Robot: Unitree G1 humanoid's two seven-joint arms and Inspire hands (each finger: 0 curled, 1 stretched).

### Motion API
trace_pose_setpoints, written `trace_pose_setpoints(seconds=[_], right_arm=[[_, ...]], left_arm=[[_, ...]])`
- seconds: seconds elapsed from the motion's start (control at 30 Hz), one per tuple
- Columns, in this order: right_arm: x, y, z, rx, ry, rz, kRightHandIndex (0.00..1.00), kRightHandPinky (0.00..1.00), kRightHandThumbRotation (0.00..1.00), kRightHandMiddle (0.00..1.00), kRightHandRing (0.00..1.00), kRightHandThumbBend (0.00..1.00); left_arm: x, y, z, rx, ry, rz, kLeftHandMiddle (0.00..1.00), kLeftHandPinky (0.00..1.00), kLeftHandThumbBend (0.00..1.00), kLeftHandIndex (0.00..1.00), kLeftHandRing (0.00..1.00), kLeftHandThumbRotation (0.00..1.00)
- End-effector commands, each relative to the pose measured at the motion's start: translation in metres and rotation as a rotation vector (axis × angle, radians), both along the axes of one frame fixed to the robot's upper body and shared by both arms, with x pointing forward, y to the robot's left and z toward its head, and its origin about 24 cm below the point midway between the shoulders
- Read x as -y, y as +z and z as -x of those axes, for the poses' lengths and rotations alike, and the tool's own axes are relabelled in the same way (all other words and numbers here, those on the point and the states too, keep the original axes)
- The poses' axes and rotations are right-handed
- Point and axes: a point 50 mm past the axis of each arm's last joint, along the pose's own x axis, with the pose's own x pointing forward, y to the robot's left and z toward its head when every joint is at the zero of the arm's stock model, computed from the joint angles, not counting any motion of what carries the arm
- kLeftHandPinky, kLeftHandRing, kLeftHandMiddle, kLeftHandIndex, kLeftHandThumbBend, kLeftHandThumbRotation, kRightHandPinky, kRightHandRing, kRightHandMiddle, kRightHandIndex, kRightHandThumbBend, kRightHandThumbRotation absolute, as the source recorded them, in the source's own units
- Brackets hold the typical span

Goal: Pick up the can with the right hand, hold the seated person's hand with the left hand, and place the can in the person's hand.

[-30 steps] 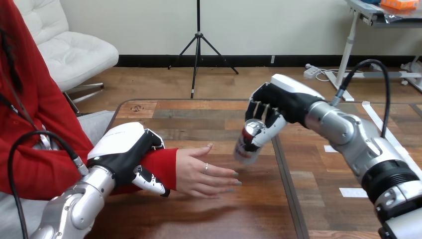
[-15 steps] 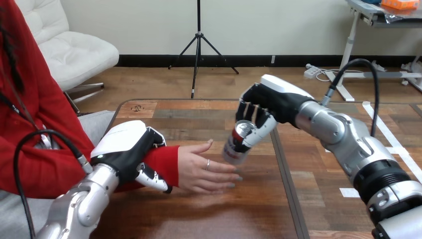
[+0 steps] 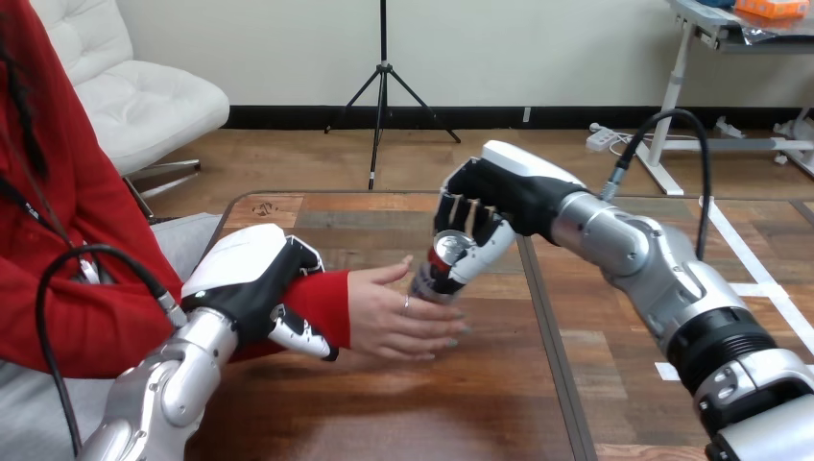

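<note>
A red and silver can [image 3: 435, 274] hangs tilted beside the person's open hand, its lower end almost at the fingers. My right hand [image 3: 485, 206] is shut on the can from above and behind. The person's hand [image 3: 395, 315] lies with its back toward me on the wooden table [image 3: 384, 413], reaching in from the left in a red sleeve. My left hand [image 3: 251, 288] lies over the person's wrist, with its thumb and fingers curled round the sleeve.
A dark seam [image 3: 547, 346] runs down the table to the right of the can. White tape marks [image 3: 667, 370] lie on the table's right part, near my right forearm.
My right hand has carried the can left, from beside the person's fingertips to behind the fingers. My left hand has stayed on the wrist.
</note>
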Motion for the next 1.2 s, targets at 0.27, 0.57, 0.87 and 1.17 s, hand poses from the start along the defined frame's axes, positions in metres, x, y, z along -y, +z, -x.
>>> trace_pose_setpoints(seconds=[0.27,0.57,0.87,1.17], right_arm=[[-0.043,0.092,-0.013,0.279,0.126,-0.075,0.41,0.26,0.0,0.39,0.33,0.8],[-0.048,0.093,-0.012,0.279,0.133,-0.074,0.41,0.28,0.0,0.41,0.35,0.8],[-0.049,0.095,-0.011,0.28,0.139,-0.071,0.42,0.28,0.0,0.41,0.35,0.79],[-0.051,0.096,-0.011,0.269,0.138,-0.075,0.42,0.28,0.0,0.41,0.35,0.78]], left_arm=[[0.063,0.1,-0.041,0.396,-0.14,0.229,0.37,0.24,0.7,0.38,0.3,0.0],[0.066,0.104,-0.043,0.395,-0.135,0.25,0.38,0.24,0.7,0.38,0.3,0.0],[0.069,0.106,-0.046,0.416,-0.13,0.241,0.38,0.24,0.7,0.38,0.29,0.0],[0.069,0.108,-0.048,0.427,-0.125,0.245,0.38,0.25,0.69,0.38,0.3,0.0]])
